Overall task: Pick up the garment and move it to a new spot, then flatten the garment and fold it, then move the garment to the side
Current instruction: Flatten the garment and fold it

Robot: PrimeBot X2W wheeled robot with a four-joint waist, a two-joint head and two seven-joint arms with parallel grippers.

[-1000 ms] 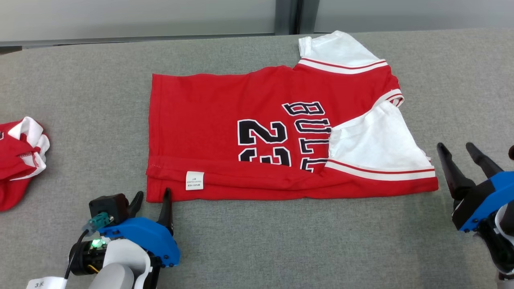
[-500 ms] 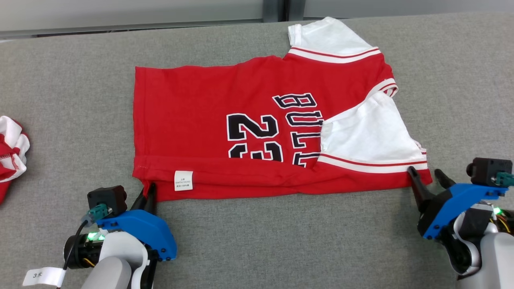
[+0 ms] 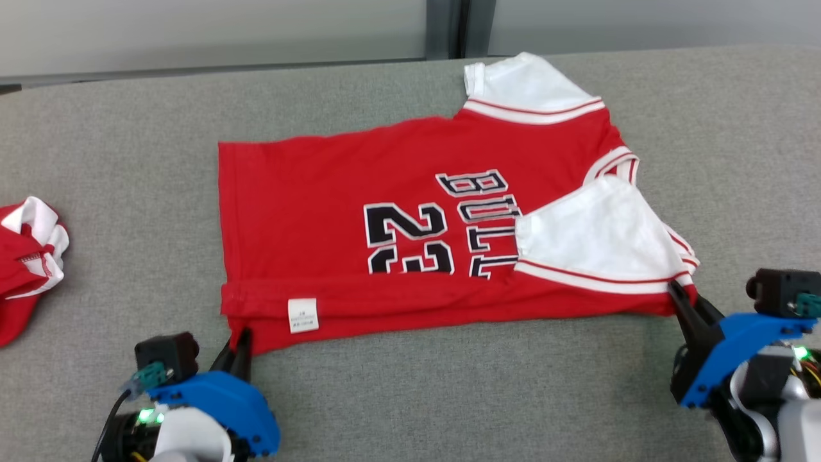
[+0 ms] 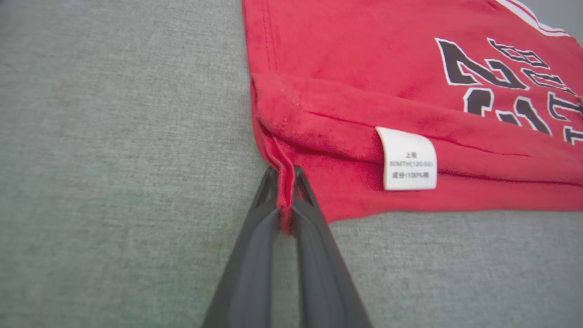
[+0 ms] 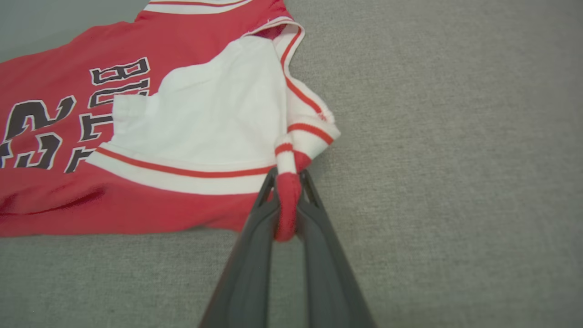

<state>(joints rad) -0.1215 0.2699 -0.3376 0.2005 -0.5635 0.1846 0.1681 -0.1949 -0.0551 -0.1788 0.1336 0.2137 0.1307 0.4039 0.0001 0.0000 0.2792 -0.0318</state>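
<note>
The garment (image 3: 359, 192) is a red jersey with white sleeves and black lettering, lying sideways on the grey table with its near long edge folded over. My left gripper (image 3: 238, 340) is shut on its near left hem corner; in the left wrist view the red cloth (image 4: 319, 114) is pinched between the fingers (image 4: 300, 214) of that gripper (image 4: 284, 175). My right gripper (image 3: 683, 298) is shut on the near right corner by the folded white sleeve (image 3: 596, 231). In the right wrist view a bunch of the garment (image 5: 182, 114) sits between the fingers (image 5: 314, 218) of that gripper (image 5: 288, 175).
A second red and white garment (image 3: 25, 256) lies crumpled at the table's left edge. The grey felt table (image 3: 449, 398) stretches open in front of and to the right of the jersey. A pale wall runs behind the far edge.
My right gripper came in from the right and shut on the jersey's near right corner. The left gripper shut on the hem corner. The near edge has lifted slightly; the camera also shifted.
</note>
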